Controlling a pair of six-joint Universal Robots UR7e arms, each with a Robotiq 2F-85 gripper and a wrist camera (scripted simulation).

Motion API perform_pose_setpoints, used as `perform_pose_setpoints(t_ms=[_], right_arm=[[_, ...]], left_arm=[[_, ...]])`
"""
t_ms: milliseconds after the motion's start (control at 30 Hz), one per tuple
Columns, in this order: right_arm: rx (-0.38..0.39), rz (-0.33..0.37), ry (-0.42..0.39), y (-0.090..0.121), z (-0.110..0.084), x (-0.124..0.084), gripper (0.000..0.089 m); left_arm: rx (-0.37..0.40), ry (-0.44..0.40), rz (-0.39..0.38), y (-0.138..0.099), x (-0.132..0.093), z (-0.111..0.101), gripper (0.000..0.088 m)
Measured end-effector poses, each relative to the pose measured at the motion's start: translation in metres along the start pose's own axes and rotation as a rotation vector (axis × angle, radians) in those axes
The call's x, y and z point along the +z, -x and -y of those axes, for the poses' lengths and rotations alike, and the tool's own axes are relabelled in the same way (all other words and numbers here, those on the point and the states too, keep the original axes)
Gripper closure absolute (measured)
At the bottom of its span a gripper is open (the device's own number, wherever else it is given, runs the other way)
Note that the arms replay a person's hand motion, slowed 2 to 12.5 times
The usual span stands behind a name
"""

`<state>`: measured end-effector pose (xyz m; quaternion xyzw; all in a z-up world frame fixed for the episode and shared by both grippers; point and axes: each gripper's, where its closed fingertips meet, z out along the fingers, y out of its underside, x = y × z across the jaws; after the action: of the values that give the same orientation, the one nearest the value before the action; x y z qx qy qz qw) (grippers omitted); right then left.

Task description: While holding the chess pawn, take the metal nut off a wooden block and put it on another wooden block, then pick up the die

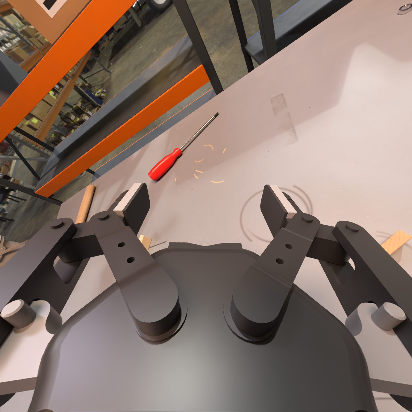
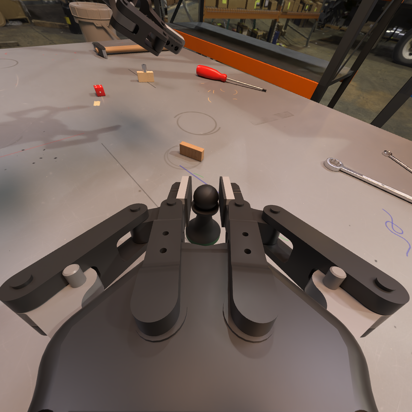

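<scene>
Clamping the black chess pawn point(image 2: 205, 197) in the right gripper point(image 2: 205, 185), with both pads pressing narrowly on its round head, its base pointing back toward the palm, and the whole piece hanging clear above the grey desk point(image 2: 278, 156).

Hovering with the left gripper point(image 1: 205, 200) spread wide and carrying nothing, over bare desk near the red-handled screwdriver point(image 1: 165, 163).

Seeing the small grey metal nut point(image 2: 144, 67) in the right wrist view only, standing upright on top of the pale square wooden block point(image 2: 145, 76), far across the desk from the right gripper and almost directly beneath the left one. Judging the left arm much the nearer, and the only free one.

Catching just a corner of that pale block point(image 1: 146, 242) in the left wrist view, tucked behind the left finger's linkage, so lying back toward the palm and not ahead of the fingertips; the nut itself is hidden there. Judging that the coming move is calling for drawing back and lowering, with the open pads straddling the nut's upright axis.

Noting the darker oblong wooden block point(image 2: 191, 151) lying flat just ahead of the right gripper, well apart from the pale one, as the likely place for the nut. Spotting the small red die point(image 2: 99, 90) resting on the desk near the pale block, untouched.

Leaving the wooden-handled hammer point(image 2: 120, 49) and the silver wrenches point(image 2: 365, 178) aside.
</scene>
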<state>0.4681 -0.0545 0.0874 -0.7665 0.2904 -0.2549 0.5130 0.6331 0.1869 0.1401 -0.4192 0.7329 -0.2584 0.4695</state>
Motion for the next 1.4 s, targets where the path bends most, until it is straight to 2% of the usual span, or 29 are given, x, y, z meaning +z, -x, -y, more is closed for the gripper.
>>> perform_pose_setpoints(t_ms=[467, 867, 1400], right_arm=[[-0.017, -0.003, 0.015, 0.001, -0.003, 0.001, 0.0673], [-0.016, 0.003, 0.016, 0.002, -0.003, 0.002, 0.0673], [-0.013, 0.005, 0.014, 0.002, -0.003, 0.002, 0.0673]], left_arm=[[0.039, 0.067, 0.02, 0.008, -0.001, -0.008, 0.0029], [0.087, 0.119, 0.018, 0.014, 0.0, -0.016, 0.007], [0.098, 0.233, -0.008, 0.018, 0.007, -0.038, 0.0028]])
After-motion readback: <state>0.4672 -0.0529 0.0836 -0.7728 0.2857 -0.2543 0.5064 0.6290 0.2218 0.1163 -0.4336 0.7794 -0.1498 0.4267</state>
